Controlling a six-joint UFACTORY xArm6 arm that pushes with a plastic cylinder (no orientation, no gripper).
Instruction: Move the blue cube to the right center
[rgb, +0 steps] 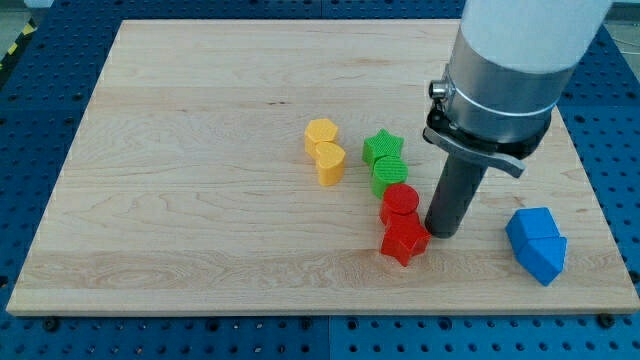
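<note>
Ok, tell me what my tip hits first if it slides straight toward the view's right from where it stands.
Probably the blue blocks. My tip stands just right of the red blocks, and bare board lies between it and the blue pair, which sits slightly lower in the view, so a graze or narrow miss is possible.

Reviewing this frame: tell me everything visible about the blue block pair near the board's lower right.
The blue blocks are two pieces of one saturated blue, matte and smooth. They touch each other, the upper one a faceted cube-like shape, the lower one more angular; which is the cube is unclear. They lie flat on the wooden board, near its right edge at the view's bottom right. My tip stands apart, to their left, beside the red blocks.
</note>
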